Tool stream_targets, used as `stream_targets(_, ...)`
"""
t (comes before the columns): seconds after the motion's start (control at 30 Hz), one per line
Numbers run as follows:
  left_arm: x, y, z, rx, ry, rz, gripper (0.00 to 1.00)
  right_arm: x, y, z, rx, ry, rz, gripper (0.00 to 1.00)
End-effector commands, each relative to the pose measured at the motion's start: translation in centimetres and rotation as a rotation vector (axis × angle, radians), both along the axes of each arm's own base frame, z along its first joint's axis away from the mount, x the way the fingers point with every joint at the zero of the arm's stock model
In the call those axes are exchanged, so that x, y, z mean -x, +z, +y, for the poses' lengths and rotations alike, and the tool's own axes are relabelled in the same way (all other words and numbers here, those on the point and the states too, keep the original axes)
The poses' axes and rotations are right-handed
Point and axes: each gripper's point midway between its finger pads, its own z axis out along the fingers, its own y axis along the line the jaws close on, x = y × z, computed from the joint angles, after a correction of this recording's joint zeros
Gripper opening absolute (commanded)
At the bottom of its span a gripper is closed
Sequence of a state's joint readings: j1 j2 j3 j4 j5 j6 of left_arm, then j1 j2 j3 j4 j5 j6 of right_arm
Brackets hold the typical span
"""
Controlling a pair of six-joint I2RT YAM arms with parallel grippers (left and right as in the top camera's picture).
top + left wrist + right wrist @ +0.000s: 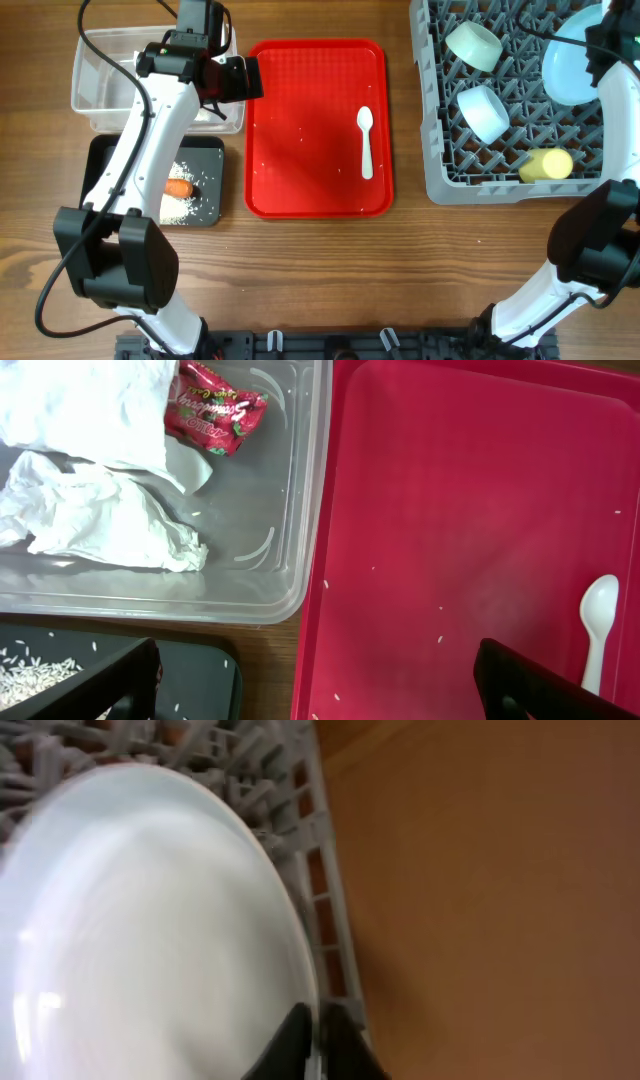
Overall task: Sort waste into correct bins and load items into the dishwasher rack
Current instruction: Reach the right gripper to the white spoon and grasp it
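Note:
My left gripper (pixel 320 680) is open and empty above the gap between the clear tub (pixel 100 90) and the red serving tray (pixel 300 190). The tub holds the crumpled white napkin (pixel 90 470) and the red snack wrapper (pixel 213 410). The black tray (pixel 100 160) holds the carrot (pixel 178 187) and rice grains (pixel 180 207). The white spoon (pixel 366 140) lies on the red tray; it also shows in the left wrist view (pixel 596 625). My right gripper (pixel 320 1030) is shut on the rim of the light-blue plate (pixel 140 930), standing in the grey rack (pixel 450 180) with the green bowl (pixel 474 45), blue bowl (pixel 484 112) and yellow cup (pixel 546 165).
A few rice grains are scattered on the red tray (pixel 440 610). Bare wooden table lies in front of the trays and rack. The rack's right wall (pixel 330 920) runs close beside the plate's edge.

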State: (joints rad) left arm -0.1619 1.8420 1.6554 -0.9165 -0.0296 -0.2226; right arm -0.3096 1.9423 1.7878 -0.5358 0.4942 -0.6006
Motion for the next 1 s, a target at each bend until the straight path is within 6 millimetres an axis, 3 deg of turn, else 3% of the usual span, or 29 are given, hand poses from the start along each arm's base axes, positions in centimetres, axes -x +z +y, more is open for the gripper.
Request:
stream_targets(0.0, -0.2, 0.3, 0.3, -0.013, 0.002, -0.012, 1.00, -0.9, -2.2, 1.6, -0.100, 0.094, 0.022, 0.34)
stream_targets(0.07, -0.2, 0.3, 0.3, -0.013, 0.002, -0.012, 1.00, -1.0, -2.8, 2.6, -0.152, 0.135, 0.027, 0.55)
stream_targets(0.1, -0.2, 0.3, 0.3, -0.013, 0.002, -0.012, 1.00, -1.2, -2.8, 2.8, -0.190, 0.109, -0.009, 0.74)
stream_targets(0.17, -0.2, 0.3, 0.3, -0.013, 0.002, -0.012, 1.00, -1.1, -2.6, 2.8, -0.249, 0.040, -0.078, 0.96)
stream_targets(0.27, -0.2, 0.3, 0.3, -0.013, 0.002, -0.012, 1.00, -1.5, 1.0, 4.9, -0.359, 0.063, -0.217, 1.00)
stream_targets(0.37, -0.2, 0.3, 0.3, -0.013, 0.002, -0.012, 1.00, -1.5, 8.7, 13.3, -0.621, 0.384, -0.397, 1.00)
stream_targets(0.43, -0.2, 0.3, 0.3, -0.013, 0.002, -0.012, 1.00, 0.3, 13.6, 21.0, -0.925, 0.682, -0.462, 1.00)
stream_targets(0.47, -0.2, 0.3, 0.3, -0.013, 0.002, -0.012, 1.00, 1.0, 14.2, 23.4, -1.036, 0.740, -0.446, 1.00)
stream_targets(0.53, -0.2, 0.3, 0.3, -0.013, 0.002, -0.012, 1.00, 1.8, 12.3, 27.5, -1.167, 0.736, -0.334, 1.00)
stream_targets(0.6, -0.2, 0.3, 0.3, -0.013, 0.002, -0.012, 1.00, 2.6, 7.2, 31.7, -1.138, 0.623, -0.141, 0.99)
stream_targets(0.67, -0.2, 0.3, 0.3, -0.013, 0.002, -0.012, 1.00, 3.7, 2.4, 34.4, -1.037, 0.464, 0.012, 1.00)
stream_targets(0.7, -0.2, 0.3, 0.3, -0.013, 0.002, -0.012, 1.00, 4.2, 0.7, 35.3, -1.014, 0.401, 0.057, 1.00)
stream_targets(0.77, -0.2, 0.3, 0.3, -0.013, 0.002, -0.012, 1.00, 5.3, -3.0, 39.6, -1.031, 0.404, 0.181, 1.00)
stream_targets(0.87, -0.2, 0.3, 0.3, -0.013, 0.002, -0.012, 1.00, 6.5, -7.7, 43.0, -1.005, 0.404, 0.333, 1.00)
stream_targets(0.97, -0.2, 0.3, 0.3, -0.013, 0.002, -0.012, 1.00, 7.1, -13.1, 43.1, -0.970, 0.303, 0.453, 0.95)
